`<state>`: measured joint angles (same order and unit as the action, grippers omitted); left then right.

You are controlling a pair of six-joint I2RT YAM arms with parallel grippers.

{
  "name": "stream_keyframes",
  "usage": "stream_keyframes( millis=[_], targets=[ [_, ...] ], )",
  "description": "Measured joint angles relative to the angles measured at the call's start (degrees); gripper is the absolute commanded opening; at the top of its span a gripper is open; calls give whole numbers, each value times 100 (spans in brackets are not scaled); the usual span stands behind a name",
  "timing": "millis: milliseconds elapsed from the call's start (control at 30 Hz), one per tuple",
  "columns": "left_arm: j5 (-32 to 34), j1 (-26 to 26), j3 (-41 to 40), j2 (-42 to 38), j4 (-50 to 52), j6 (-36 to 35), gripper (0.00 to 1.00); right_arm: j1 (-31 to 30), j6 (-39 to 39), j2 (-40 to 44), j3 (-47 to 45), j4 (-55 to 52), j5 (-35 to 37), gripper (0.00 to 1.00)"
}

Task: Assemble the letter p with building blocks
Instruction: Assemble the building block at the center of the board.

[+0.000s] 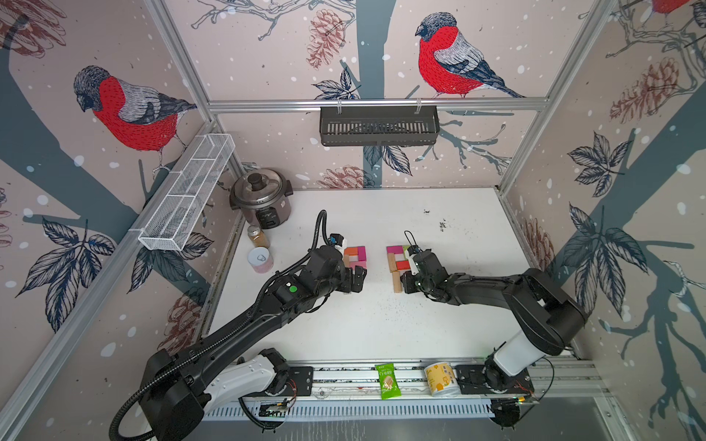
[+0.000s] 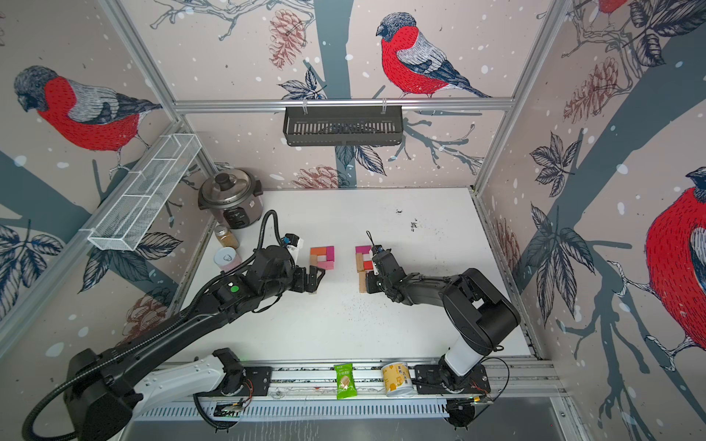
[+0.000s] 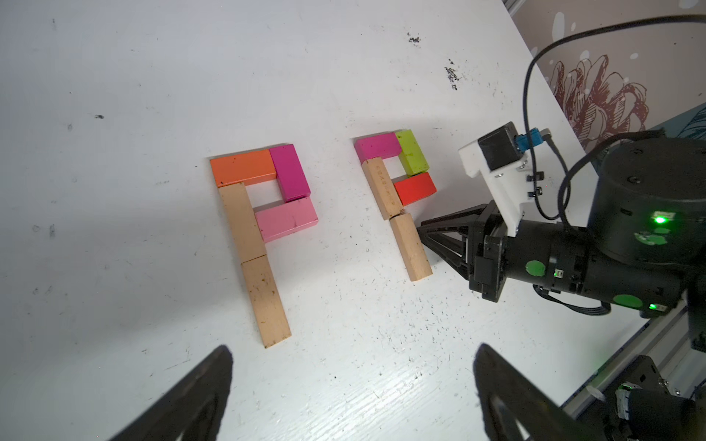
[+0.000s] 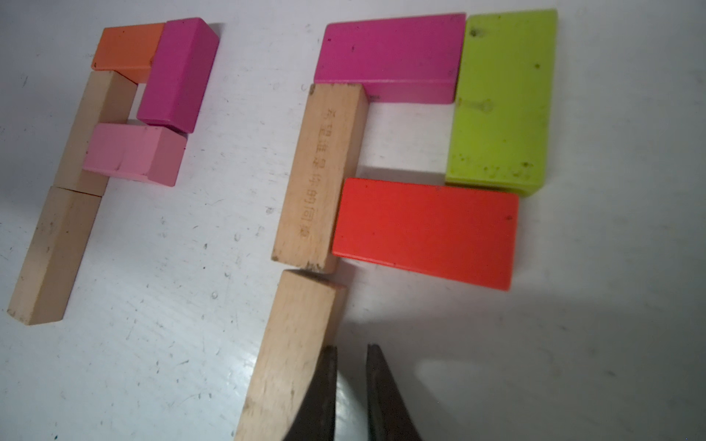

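Two P-shapes of building blocks [image 3: 244, 221] lie flat on the surface [image 1: 382, 324], with a bare strip between them and open room toward the near edge. The left hand [image 1: 356, 280] hovers wide at one stem's foot. The right hand [image 4: 351, 355], narrow and empty, sits just beside the other's lower wood bar [image 4: 290, 343].

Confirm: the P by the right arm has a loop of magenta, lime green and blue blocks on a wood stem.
Not blue: it is a red block. The right wrist view shows it next to the lime green block and the wood stem.

black arms [image 1: 229, 328], white collars [image 1: 244, 376], green dots [image 1: 293, 288]
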<state>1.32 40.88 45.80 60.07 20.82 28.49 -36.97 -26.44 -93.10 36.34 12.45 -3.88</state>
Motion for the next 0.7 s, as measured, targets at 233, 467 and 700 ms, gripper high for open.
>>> stream_keyframes(
  millis=[233, 467, 700],
  targets=[
    [-273, -98, -129, -90, -11, 0, 97, 0, 0, -33, 20, 2, -2, 18],
    [-420, -114, -142, -52, -46, 0, 97, 0, 0, -37, 31, 2, -2, 18],
    [-437, -140, -160, -59, -52, 2, 97, -2, 0, -81, 63, 2, -2, 18]
  ],
)
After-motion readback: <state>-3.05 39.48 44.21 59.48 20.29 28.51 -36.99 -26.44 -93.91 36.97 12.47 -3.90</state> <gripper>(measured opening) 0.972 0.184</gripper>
